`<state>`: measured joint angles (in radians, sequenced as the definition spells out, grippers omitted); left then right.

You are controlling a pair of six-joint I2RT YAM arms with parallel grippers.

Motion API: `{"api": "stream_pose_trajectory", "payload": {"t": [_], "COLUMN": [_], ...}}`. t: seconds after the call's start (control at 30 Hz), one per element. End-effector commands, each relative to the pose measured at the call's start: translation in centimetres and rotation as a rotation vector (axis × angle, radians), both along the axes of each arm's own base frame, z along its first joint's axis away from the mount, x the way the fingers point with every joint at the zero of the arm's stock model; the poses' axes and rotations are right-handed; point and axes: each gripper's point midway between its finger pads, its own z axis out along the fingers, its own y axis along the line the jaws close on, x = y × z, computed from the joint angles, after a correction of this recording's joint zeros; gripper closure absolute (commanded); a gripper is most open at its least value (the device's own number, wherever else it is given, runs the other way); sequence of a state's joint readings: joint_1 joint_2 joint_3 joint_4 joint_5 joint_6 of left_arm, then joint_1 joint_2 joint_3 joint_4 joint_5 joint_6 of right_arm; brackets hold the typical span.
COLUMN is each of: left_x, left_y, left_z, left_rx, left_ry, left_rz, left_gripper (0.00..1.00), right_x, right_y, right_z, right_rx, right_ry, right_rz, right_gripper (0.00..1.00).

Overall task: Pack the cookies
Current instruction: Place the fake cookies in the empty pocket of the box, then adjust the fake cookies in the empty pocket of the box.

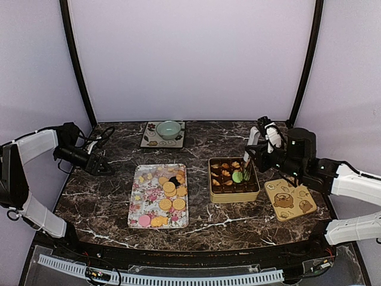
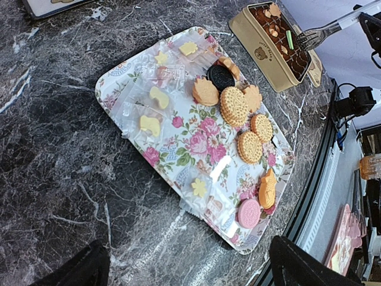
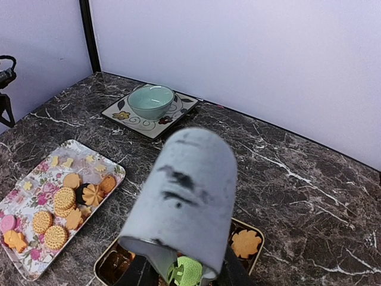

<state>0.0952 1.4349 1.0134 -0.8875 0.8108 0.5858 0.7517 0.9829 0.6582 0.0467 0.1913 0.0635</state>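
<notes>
**Cookies [image 1: 169,193] on tray [image 1: 136,215] and in tin [image 1: 233,197]; right grip largely masked**

In the right wrist view the fingers are blocked out by a blurred grey rounded shape [image 3: 184,196]. Only a green cookie [image 3: 187,271] is seen at its lower end, over the tin. The dark pieces lying inside the tin cannot be made out.

In the left wrist view a fork-tipped utensil [image 2: 315,37] is seen reaching over the tin, its far end cut off at the frame's edge.

From above, the right gripper [image 1: 253,154] is seen closed on that utensil at 12 o'clock of the tin, with the arm bent in from 3 o'clock. The left gripper [image 1: 104,169] is held wide apart and empty, low over the table [image 1: 95,202] at 10 o'clock of the tray, with the arm folded in from 9 o'clock.

Most cookies are found on the tray. The tin is set at 3 o'clock of it.
</notes>
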Motion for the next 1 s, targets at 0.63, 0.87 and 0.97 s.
{"api": "stream_pose_trajectory", "payload": {"t": [0.63, 0.87, 0.97], "left_x": [0.2, 0.1, 0.0], "left_y": [-0.2, -0.2, -0.2], "left_z": [0.9, 0.9, 0.9], "left_rx": [-0.01, -0.009, -0.008], "left_ry": [-0.015, -0.015, -0.015], "left_rz": [-0.007, -0.01, -0.01], "left_gripper": [0.04, 0.04, 0.04], "right_x": [1.7, 1.4, 1.3], "right_y": [5.0, 6.2, 5.8], "right_z": [2.8, 1.8, 1.3], "right_rx": [-0.026, -0.129, -0.133], "right_ry": [-0.15, -0.17, -0.168], "right_rz": [-0.107, -0.146, -0.158], "right_gripper": [0.66, 0.68, 0.68]}}
